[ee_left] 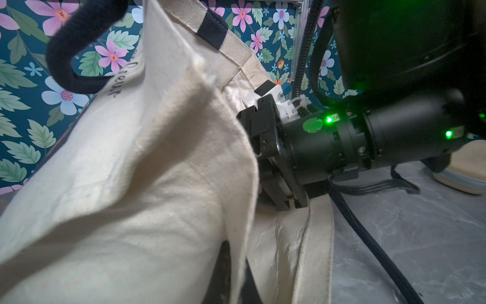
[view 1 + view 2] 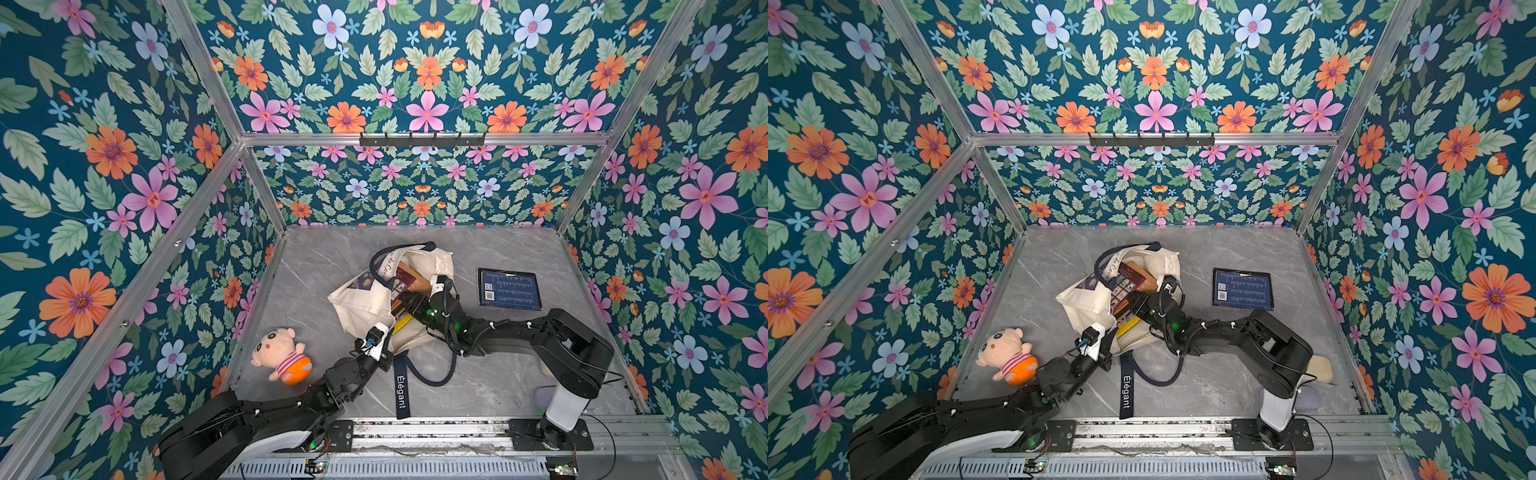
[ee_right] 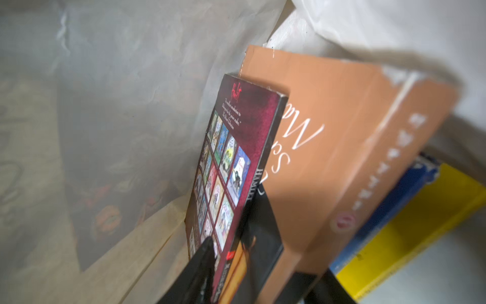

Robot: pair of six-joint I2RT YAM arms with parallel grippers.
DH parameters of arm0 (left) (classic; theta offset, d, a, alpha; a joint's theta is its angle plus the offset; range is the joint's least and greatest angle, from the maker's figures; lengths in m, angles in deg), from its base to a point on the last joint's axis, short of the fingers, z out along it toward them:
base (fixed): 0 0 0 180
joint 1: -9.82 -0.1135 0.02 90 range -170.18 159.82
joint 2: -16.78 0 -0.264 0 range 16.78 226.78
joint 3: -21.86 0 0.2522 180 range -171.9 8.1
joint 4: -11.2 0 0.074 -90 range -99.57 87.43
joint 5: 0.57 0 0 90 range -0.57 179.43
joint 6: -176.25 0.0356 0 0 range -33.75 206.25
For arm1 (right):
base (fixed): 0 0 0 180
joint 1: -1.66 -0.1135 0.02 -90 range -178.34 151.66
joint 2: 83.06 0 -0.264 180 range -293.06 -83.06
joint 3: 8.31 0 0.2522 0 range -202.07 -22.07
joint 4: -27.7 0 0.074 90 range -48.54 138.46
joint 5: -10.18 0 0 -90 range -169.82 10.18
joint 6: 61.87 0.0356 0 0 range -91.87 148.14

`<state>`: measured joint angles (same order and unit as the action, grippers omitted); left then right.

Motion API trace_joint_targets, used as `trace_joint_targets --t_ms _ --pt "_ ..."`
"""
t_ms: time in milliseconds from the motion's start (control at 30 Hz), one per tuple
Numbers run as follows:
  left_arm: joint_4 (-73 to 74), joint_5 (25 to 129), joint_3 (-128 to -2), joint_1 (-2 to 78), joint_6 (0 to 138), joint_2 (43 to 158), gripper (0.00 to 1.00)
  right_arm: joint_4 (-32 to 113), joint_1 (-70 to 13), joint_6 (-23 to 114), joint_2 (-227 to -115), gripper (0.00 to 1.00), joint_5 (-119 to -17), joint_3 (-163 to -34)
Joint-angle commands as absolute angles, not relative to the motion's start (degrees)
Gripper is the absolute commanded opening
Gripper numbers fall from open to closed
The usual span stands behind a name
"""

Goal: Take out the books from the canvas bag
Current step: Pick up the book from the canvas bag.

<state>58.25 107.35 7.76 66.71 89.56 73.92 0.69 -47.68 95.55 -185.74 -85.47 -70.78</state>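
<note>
Canvas bag (image 1: 131, 184) is lying on its side holding maroon, tan and yellow books (image 3: 328, 126), right end effector (image 3: 263, 265) straddling the maroon one (image 3: 236, 158) with fingers parted, left end effector (image 2: 388, 332) clenching the rim.

The navy strap (image 2: 401, 392) of the canvas bag (image 2: 361, 307), just beside the left gripper (image 2: 387, 332), reads "Élégant". At the right gripper (image 3: 263, 284), the dark red book (image 3: 236, 158) has a spine starting with "HAML", and the orange book (image 3: 328, 131) behind it shows "Ma".
</note>
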Motion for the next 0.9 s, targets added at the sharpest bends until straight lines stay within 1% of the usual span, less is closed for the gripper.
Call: trace_joint_targets --t_ms 0,133,267,433,700,867 --pt "63.0 106.1 9.4 66.8 90.1 73.9 0.0 -6.1 -48.6 97.3 -187.1 0.5 -86.2 -71.4" --pt "63.0 106.1 9.3 66.8 90.1 73.9 0.0 -8.7 -49.4 97.3 -189.0 0.46 -87.5 -72.1" --pt "63.0 106.1 9.4 66.8 90.2 73.7 0.0 -8.4 -49.5 98.5 -189.8 0.31 -88.5 -72.0" --pt "62.9 106.5 9.5 66.9 90.1 73.2 0.0 -4.6 -49.5 98.2 -186.1 0.15 -91.0 -70.3" --pt "63.2 108.6 10.0 66.9 89.7 71.9 0.0 4.7 -49.6 93.6 -176.6 0.04 -90.2 -70.4" --pt "62.9 109.7 9.8 66.9 89.0 72.1 0.0 13.0 -49.4 89.8 -170.6 0.0 -89.7 -71.0"
